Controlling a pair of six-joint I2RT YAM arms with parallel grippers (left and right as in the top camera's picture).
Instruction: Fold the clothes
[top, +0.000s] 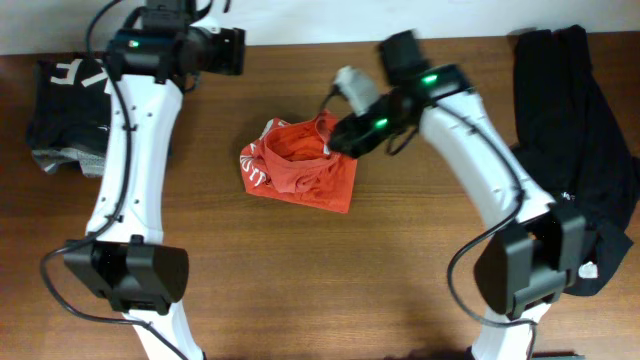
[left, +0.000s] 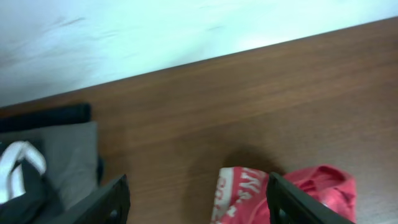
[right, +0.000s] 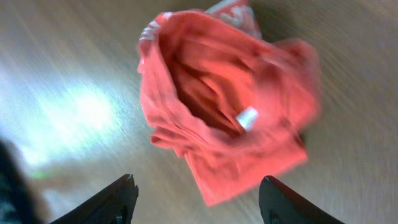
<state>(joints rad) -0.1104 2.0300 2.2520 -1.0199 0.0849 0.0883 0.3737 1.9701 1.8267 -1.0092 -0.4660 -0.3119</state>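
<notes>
The orange-red T-shirt (top: 300, 168) lies bunched in a rough folded heap in the middle of the table, white lettering showing at its left edge. It shows in the right wrist view (right: 224, 106) with its white neck label up, and partly in the left wrist view (left: 280, 196). My right gripper (top: 345, 135) hovers over the shirt's right upper edge, open and empty (right: 196, 199). My left gripper (top: 235, 50) is at the back of the table, left of the shirt, open and empty (left: 196, 199). A long black garment (top: 575, 140) lies at the right.
A folded dark and grey garment with white lettering (top: 70, 105) sits at the back left, also in the left wrist view (left: 43, 165). The brown wooden table (top: 300, 280) ends at a white wall along the back.
</notes>
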